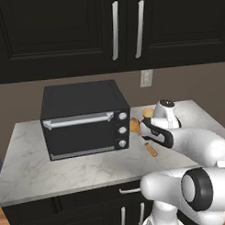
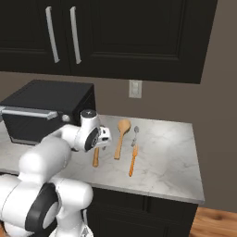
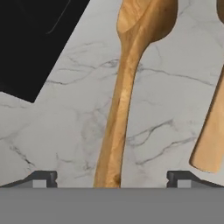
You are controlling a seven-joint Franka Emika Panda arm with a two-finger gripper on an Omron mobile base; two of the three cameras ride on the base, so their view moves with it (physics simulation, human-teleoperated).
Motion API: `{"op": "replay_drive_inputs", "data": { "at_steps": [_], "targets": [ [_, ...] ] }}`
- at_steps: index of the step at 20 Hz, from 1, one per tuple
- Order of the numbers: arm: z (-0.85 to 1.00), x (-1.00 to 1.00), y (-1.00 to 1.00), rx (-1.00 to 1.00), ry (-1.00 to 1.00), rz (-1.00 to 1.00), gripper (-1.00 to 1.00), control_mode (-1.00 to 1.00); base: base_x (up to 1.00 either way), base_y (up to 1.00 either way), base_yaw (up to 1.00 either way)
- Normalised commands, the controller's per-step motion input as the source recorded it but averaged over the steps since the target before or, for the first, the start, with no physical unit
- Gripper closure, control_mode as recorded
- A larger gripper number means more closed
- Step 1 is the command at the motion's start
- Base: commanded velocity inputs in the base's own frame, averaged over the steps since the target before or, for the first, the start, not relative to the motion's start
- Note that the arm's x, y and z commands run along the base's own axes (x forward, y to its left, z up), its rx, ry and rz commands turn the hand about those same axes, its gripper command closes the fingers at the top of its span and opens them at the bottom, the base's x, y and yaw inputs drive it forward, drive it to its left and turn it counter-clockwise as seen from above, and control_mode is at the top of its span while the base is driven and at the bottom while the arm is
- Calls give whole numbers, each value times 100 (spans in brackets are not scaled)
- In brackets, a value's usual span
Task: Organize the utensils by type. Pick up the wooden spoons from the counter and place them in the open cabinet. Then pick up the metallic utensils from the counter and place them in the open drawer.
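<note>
Two wooden spoons lie on the white marble counter (image 2: 171,152), right of the toaster oven. One wooden spoon (image 3: 124,96) runs up the middle of the hand view, its handle between my open gripper's (image 3: 111,178) fingertips (image 3: 43,177), which hover above it. Only its handle end (image 2: 96,159) shows under my gripper (image 2: 102,141) in the right base view. The second wooden spoon (image 2: 121,139) lies just to its right. Further right are the metallic utensils, an orange one (image 2: 133,162) and a silver-grey one (image 2: 135,132). Black upper cabinet (image 2: 139,37) doors look closed here. The open drawer is out of view.
A black toaster oven (image 1: 84,117) stands on the left half of the counter, close to the spoons. A wall outlet (image 2: 134,89) sits on the brown backsplash. The counter's right end (image 2: 196,157) drops off beyond the utensils. Base cabinets (image 1: 90,211) are below.
</note>
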Motion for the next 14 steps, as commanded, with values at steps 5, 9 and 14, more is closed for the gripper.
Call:
{"op": "replay_drive_inputs", "data": {
  "at_steps": [5,9,14],
  "targets": [
    [-43,35,2,0,0,-2,-100,-100,0,0,0],
    [-39,20,0,1,0,-3,-100,-100,0,0,0],
    [-31,10,0,0,0,-1,-100,-100,0,0,0]
  ]
}}
